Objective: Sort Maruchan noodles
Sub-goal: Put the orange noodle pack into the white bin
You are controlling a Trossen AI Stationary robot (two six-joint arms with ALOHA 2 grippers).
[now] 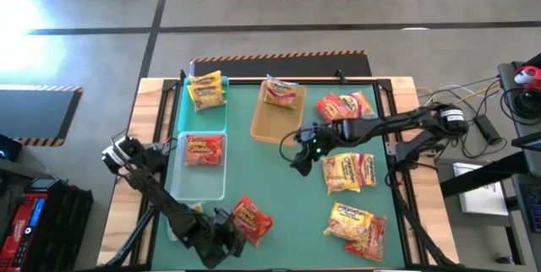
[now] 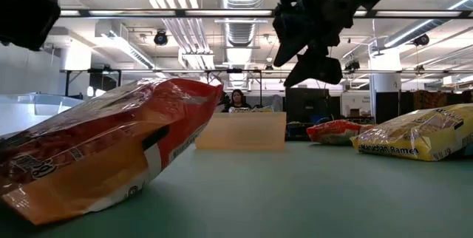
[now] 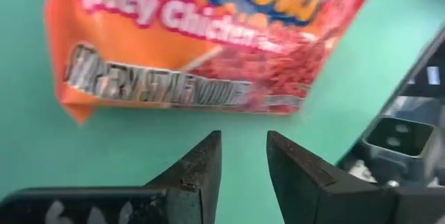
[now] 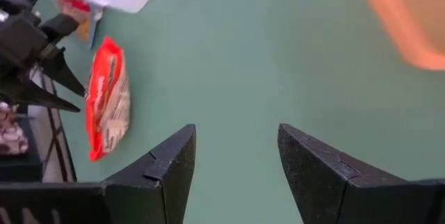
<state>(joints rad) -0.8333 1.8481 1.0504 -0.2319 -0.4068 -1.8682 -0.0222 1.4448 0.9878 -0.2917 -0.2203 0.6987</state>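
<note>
Green table mat [image 1: 279, 187] fills centre frame of the high view. At its upper left sit a teal tray [image 1: 205, 113] holding two yellow packets [image 1: 207, 92], and below it a clear tray [image 1: 199, 179] holding a red packet [image 1: 204, 149]. Tan tray [image 1: 272, 120] at upper centre, with one packet [image 1: 280, 91] leaning on its top edge.

Loose packets: a red one and a yellow-orange one upper right, yellow pair [image 1: 350, 171] right of centre, another pair [image 1: 358, 224] lower right.

Left gripper [image 3: 242, 156] at bottom centre-left, fingers narrowly apart, nothing between them, just short of an orange-red packet [image 1: 252, 219]. Right gripper [image 4: 235, 156] mid-frame over bare mat, fingers spread, empty.
</note>
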